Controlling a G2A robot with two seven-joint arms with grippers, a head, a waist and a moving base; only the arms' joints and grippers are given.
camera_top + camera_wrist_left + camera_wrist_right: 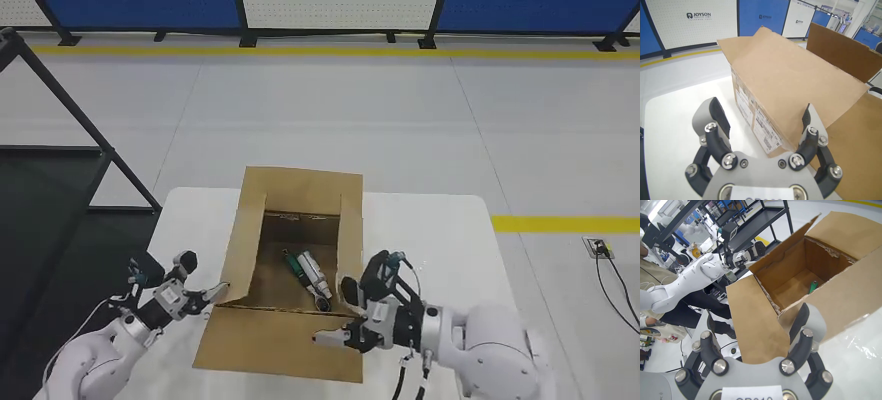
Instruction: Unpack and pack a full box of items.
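Both spread, left gripper [762,111] at 7 o'clock and right gripper [757,313] at 5 o'clock straddle the cardboard box's [280,350] flaps.

Robot lab: pegboard partitions [687,24], floor tape [560,224].

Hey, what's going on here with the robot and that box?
A two-armed robot has an open box before it on a table. The left pincer is open at the box's near left corner, the right pincer open at its near right corner. Neither holds anything. Green and white items lie inside.
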